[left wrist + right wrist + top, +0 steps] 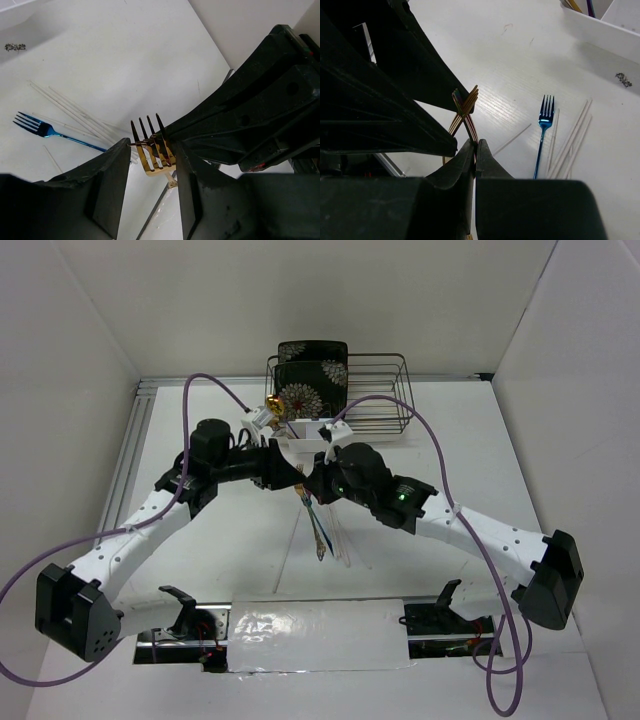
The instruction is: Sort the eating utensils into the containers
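A gold fork (156,162) is seen tines-up between the parted fingers (112,185) of the left gripper (152,150), with a sliver of white table (150,60) showing between it and the left-hand finger. Beyond the gripper and to its left, a small blue fork (42,129) is laid flat just beside pale chopsticks (75,112). The gripper's right side is filled by the other arm's black body (260,100), just beside the gold fork's tines.
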You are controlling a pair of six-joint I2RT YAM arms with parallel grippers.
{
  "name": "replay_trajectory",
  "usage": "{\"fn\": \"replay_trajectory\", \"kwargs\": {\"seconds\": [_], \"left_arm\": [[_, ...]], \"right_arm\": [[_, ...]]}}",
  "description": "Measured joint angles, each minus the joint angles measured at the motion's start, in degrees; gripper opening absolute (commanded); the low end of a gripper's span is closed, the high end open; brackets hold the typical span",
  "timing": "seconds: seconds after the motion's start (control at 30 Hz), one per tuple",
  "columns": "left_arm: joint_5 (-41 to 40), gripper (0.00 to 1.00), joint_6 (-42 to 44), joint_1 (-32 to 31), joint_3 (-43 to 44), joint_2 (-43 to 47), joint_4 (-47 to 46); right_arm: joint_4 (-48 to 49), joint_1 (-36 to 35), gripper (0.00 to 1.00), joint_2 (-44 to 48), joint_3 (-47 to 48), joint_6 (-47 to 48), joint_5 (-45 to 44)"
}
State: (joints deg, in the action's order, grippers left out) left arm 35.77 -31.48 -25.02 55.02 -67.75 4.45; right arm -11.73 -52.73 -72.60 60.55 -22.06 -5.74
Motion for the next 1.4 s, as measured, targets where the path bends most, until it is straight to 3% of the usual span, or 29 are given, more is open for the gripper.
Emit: {"fn": "replay_trajectory", "kwargs": {"seconds": [0.33,0.5,1.03,1.4], "left_arm": [[-0.4,0.41,0.1,-0.4,0.0,-0.3,0.1],[-1.1,0.23,0.5,-1.4,0.0,-1.0,-0.4],[-0.4,0.13,6.3,-2.7,1.0,-1.1,-1.7],[7.0,0.12,13.4,-2.0,5.8,-3.1,1.4]], "right_arm": [[-0.9,-0.3,0.00,0.0,0.2,0.0,-1.2],[-2.1,-0.3,0.00,0.5,0.2,0.0,-2.2],[-4.3,-0.5,0.00,2.8,0.2,-0.4,-4.9],[-2.0,1.2,0.00,7.1,-2.6,1.8,-1.4]]}}
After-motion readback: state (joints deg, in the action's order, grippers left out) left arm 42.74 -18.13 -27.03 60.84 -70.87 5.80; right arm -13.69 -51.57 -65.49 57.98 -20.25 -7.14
